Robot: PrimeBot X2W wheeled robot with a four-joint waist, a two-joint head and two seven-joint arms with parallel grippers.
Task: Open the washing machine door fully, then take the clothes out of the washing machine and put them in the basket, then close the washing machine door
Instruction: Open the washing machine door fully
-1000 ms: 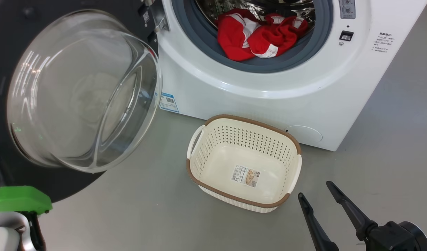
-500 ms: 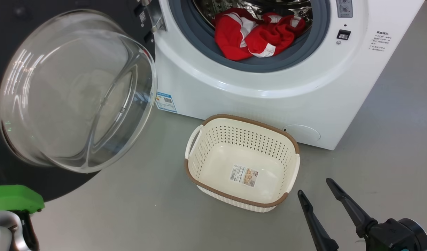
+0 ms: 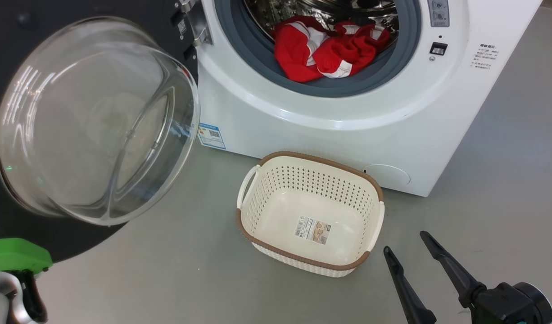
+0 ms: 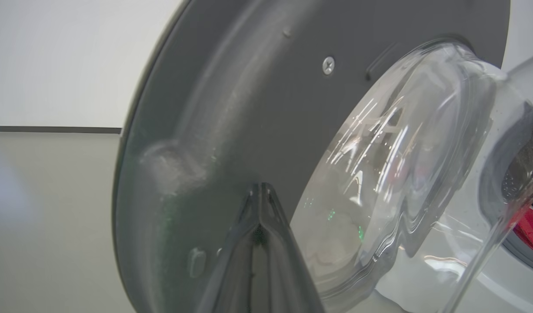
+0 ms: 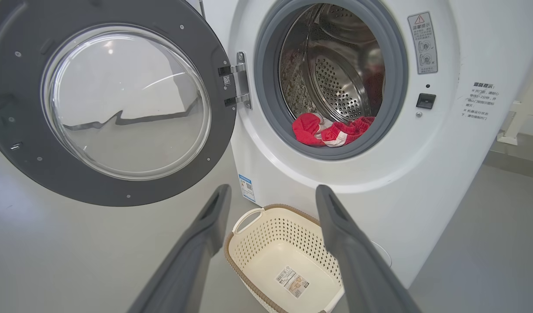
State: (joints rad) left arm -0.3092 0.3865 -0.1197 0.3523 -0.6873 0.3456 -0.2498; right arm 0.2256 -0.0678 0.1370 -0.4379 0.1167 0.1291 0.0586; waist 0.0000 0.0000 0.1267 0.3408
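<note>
While washing machine door stands open, clothes lie in drum.

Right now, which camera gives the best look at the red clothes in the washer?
The head view: the clothes show large, red with white trim, heaped on the grey seal. The right wrist view shows them whole but smaller, low in the washing machine. The left wrist view catches a red sliver at its right edge.

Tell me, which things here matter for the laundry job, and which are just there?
Part of the job: washing machine, washing machine door, red clothes, basket.
Just there: blue label, printed notice, basket sticker, grey floor.
</note>
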